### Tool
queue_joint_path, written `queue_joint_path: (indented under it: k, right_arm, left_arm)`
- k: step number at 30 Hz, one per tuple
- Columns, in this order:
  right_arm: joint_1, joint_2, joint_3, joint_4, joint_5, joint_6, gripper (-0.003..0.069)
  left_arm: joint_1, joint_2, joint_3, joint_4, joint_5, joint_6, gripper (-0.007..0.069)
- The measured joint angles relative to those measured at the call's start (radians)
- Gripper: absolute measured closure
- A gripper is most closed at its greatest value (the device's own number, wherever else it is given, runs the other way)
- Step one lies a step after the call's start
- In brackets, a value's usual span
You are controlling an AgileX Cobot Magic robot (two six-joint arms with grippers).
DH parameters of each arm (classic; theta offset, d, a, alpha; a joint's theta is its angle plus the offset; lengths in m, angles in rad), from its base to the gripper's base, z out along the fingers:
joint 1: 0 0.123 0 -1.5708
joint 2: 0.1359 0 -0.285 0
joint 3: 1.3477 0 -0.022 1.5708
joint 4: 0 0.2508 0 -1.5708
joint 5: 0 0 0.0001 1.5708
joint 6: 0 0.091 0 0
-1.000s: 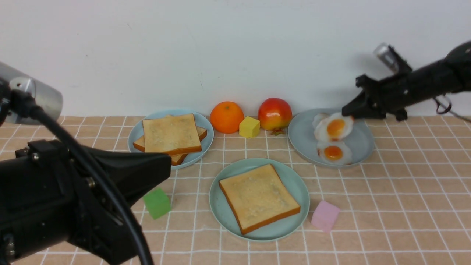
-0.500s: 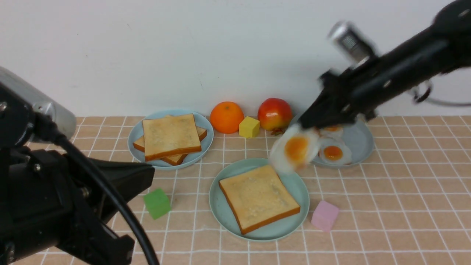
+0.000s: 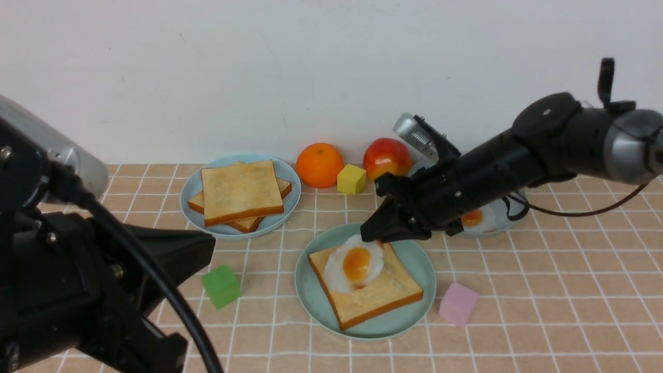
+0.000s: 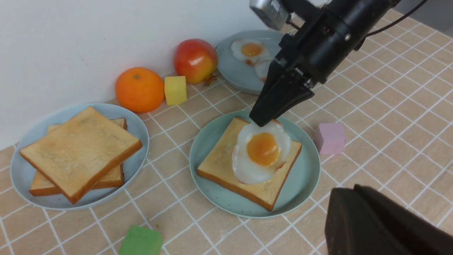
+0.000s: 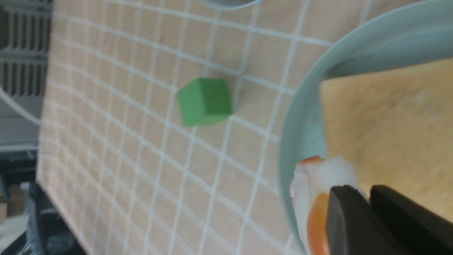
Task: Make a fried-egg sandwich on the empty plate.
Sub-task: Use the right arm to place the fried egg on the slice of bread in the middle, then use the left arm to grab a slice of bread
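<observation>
Centrally, the tan tiled counter (image 3: 570, 290) carries every item but the held egg, with a white wall behind it.

1. Left arm (image 3: 77, 290): fills the near left of the front view. The left fingers (image 4: 371, 219) are pressed together, hold nothing and touch no object.
2. Right arm (image 3: 518, 160): reaches in from the right, crosses over the right blue plate (image 4: 230, 69) and slopes down to the mint plate (image 3: 309, 290). The right fingers (image 3: 375, 235) are closed to a narrow gap on the far edge of the egg (image 3: 355, 264).
3. Mint plate: sits at the centre of the counter, nearer the robot than the two blue plates.
4. Left blue plate (image 3: 192, 191): holds a stack (image 3: 241, 189) of two toast slices, the top one turned slightly off the lower.
5. Right blue plate: holds two more eggs (image 4: 251, 49), one partly hidden by the arm.
6. Toast (image 3: 383, 298): lies flat on the mint plate.
7. Egg: hangs yolk up from the right fingers just above the toast, toward its far side.
8. Orange (image 3: 319, 165) and apple (image 3: 387, 159): stand against the wall between the blue plates.
9. Cubes: yellow cube (image 3: 351, 178) between the two fruits; green cube (image 3: 221, 286) left of the mint plate; pink cube (image 3: 457, 304) right of it.
</observation>
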Motion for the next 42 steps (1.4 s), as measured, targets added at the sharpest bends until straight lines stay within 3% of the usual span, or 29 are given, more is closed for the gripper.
queue_joint_path:
  k: [8,12,15,19,22,24,26,27,30,32,33,34,35,38,42]
  right_arm:
    - [-0.003,0.024,0.001,-0.006,-0.036,-0.002,0.0564]
    - [-0.011,0.024,0.001,-0.03,-0.034,-0.002,0.0424]
    - [-0.035,0.008,0.001,-0.06,-0.015,-0.002,0.0269]
    - [-0.105,-0.092,0.001,-0.127,0.055,0.004,0.0165]
    - [-0.152,-0.224,0.001,-0.232,0.121,0.05,0.0203]
    - [-0.164,-0.323,0.001,-0.332,0.164,0.093,0.0269]
    - [-0.167,-0.445,0.001,-0.465,0.225,0.159,0.0375]
    - [-0.166,-0.456,0.001,-0.477,0.225,0.166,0.0375]
    - [-0.139,-0.638,0.011,-0.662,0.322,0.287,0.0576]
    - [-0.13,-0.683,0.023,-0.691,0.335,0.311,0.0617]
    - [-0.116,-0.755,0.052,-0.718,0.347,0.334,0.0662]
    - [-0.114,-0.763,0.057,-0.72,0.347,0.336,0.0664]
    - [-0.103,-0.842,0.105,-0.728,0.347,0.347,0.0669]
    - [-0.091,-0.968,0.199,-0.731,0.341,0.35,0.0667]
    - [-0.089,-1.062,0.288,-0.732,0.314,0.35,0.0662]
  left_arm:
    - [0.0,0.0,0.0,0.0,0.005,0.0,0.0605]
    - [0.0,0.0,0.0,0.0,0.007,0.0,0.0604]
    - [0.0,0.0,0.0,-0.005,0.022,0.0,0.0604]
    - [0.0,0.032,0.0,-0.04,0.05,-0.045,0.0604]
    - [0.0,0.116,-0.004,-0.069,0.075,-0.083,0.0604]
    - [0.0,0.193,-0.023,-0.083,0.098,-0.097,0.0604]
    - [0.0,0.294,-0.066,-0.087,0.13,-0.097,0.0608]
    - [0.001,0.304,-0.078,-0.087,0.139,-0.096,0.0609]
    - [0.068,0.496,-0.225,-0.119,0.221,-0.015,0.0638]
    - [0.104,0.544,-0.271,-0.139,0.241,0.028,0.0638]
    - [0.171,0.628,-0.353,-0.183,0.274,0.134,0.0638]
    - [0.18,0.628,-0.362,-0.19,0.278,0.147,0.0638]
    - [0.261,0.716,-0.436,-0.258,0.302,0.289,0.0638]
    - [0.39,0.841,-0.55,-0.364,0.321,0.556,0.0638]
    - [0.488,0.965,-0.658,-0.418,0.326,0.719,0.0638]
